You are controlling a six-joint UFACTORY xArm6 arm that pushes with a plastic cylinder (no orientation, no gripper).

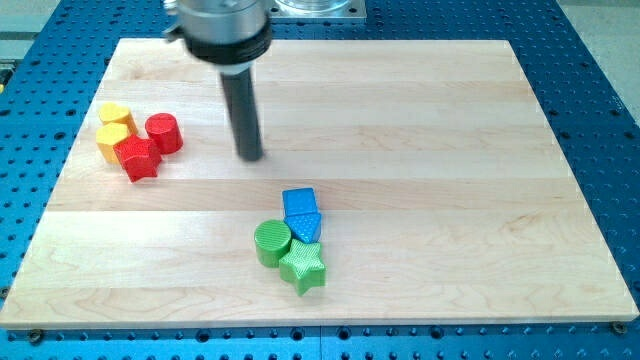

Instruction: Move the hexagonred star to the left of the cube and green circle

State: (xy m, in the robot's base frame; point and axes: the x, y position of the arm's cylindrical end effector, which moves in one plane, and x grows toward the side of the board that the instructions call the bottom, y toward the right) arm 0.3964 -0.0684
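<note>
A red star (138,158) lies at the view's left, touching a yellow hexagon (112,139), a yellow heart (116,114) and a red cylinder (163,132). A blue cube (299,205) sits in the lower middle with a blue triangle-like block (305,227) below it. A green circle (271,243) and a green star (303,266) touch them. My tip (250,157) rests on the board, to the right of the red cylinder and above-left of the blue cube, touching no block.
The wooden board (450,150) lies on a blue perforated table (600,60). The arm's metal mount (220,25) hangs over the board's top edge.
</note>
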